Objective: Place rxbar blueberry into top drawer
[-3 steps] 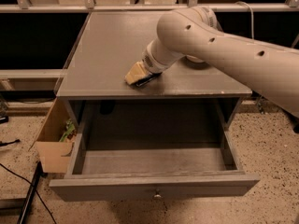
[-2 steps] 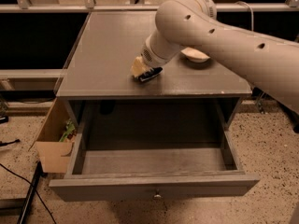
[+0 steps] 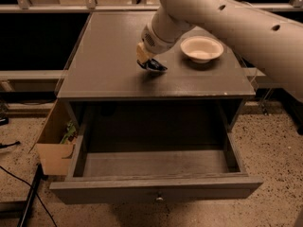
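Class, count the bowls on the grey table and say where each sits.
1. The cream bowl sits on the table toward its right side, beside the end effector, which is at the rxbar blueberry. The arm could hide more.

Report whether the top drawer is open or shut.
Open: the top drawer is pulled out, interior exposed. The gripper is low over the tabletop.
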Robot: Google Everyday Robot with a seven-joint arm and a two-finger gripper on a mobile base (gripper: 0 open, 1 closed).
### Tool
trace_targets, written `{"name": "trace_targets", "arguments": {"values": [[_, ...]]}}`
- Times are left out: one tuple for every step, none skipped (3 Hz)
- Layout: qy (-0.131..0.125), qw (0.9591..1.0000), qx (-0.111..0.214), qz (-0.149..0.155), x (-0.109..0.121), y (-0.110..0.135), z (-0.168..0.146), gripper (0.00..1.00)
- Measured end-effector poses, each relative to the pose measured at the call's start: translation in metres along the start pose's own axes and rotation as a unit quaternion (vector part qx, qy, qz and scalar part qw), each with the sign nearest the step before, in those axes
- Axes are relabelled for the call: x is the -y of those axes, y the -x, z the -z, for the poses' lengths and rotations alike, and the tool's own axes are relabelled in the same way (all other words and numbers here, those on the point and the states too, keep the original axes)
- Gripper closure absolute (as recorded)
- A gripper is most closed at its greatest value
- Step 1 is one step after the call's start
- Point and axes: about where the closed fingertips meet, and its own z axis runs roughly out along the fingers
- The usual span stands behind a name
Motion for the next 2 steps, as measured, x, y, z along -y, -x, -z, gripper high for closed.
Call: {"name": "trace_targets", "arguments": {"values": [[0.004, 0.9999, 0.005, 0.015, 0.002, 0.01, 0.013, 1.0], [0.023, 0.9985, 0.027, 0.041, 0.004, 0.023, 0.026, 1.0]]}}
